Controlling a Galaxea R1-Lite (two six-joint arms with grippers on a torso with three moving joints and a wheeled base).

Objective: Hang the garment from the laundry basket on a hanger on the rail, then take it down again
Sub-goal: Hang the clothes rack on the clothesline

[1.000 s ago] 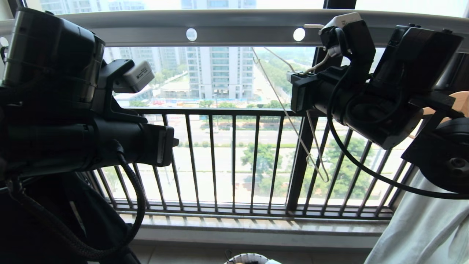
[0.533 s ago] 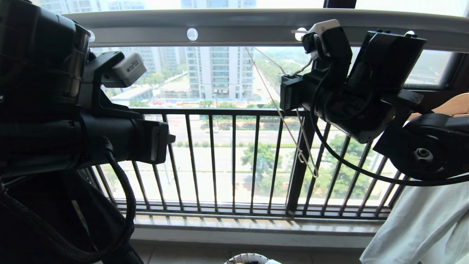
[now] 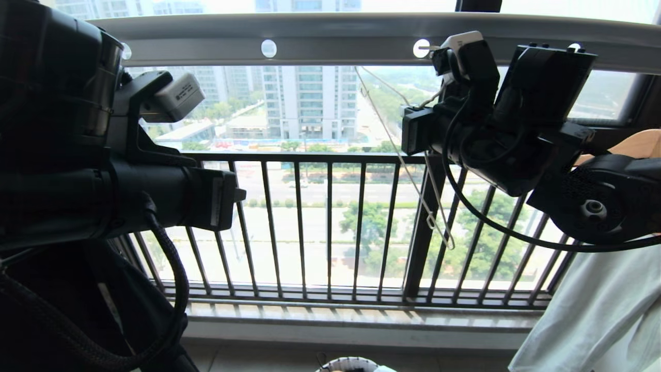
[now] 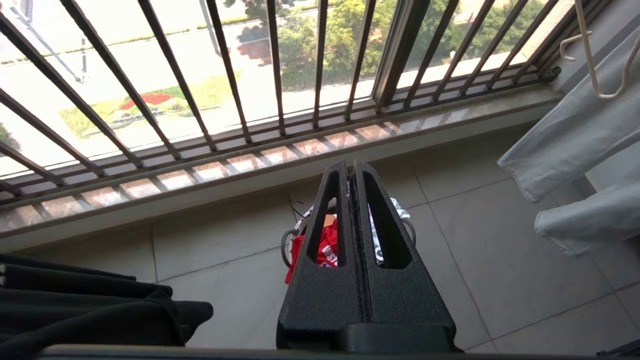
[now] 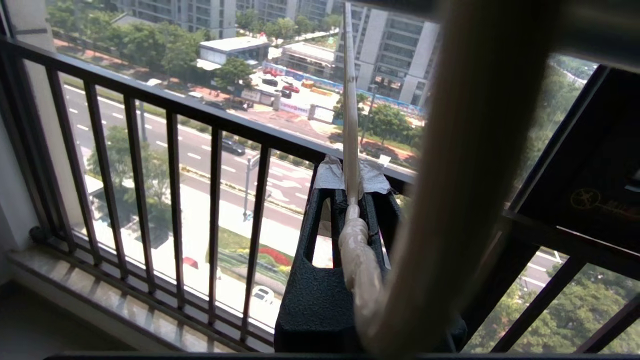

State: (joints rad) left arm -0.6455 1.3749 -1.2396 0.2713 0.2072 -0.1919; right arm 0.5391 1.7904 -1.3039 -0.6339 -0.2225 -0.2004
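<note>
The right gripper has its jaws clamped on the neck of the hanger, the thin white wire frame running up out of the jaws in the right wrist view and, in the head view, slanting down below them in front of the dark window bars. Just above these jaws runs the rail, and the hanger's hook end lies close by one of its round holes, though whether it sits in the hole or has come free of it cannot be told. The wire carries no cloth at all. The left gripper, jaws pressed together on nothing, is held up well to the left of the right one and points at the floor. Straight beyond its jaws stands the laundry basket, and the garment lies bunched inside it, one red fold hanging over the rim. Judged from this, the work is near its end: the shirt is already off and back in the basket, and the empty hanger is being put back on the rail.
</note>
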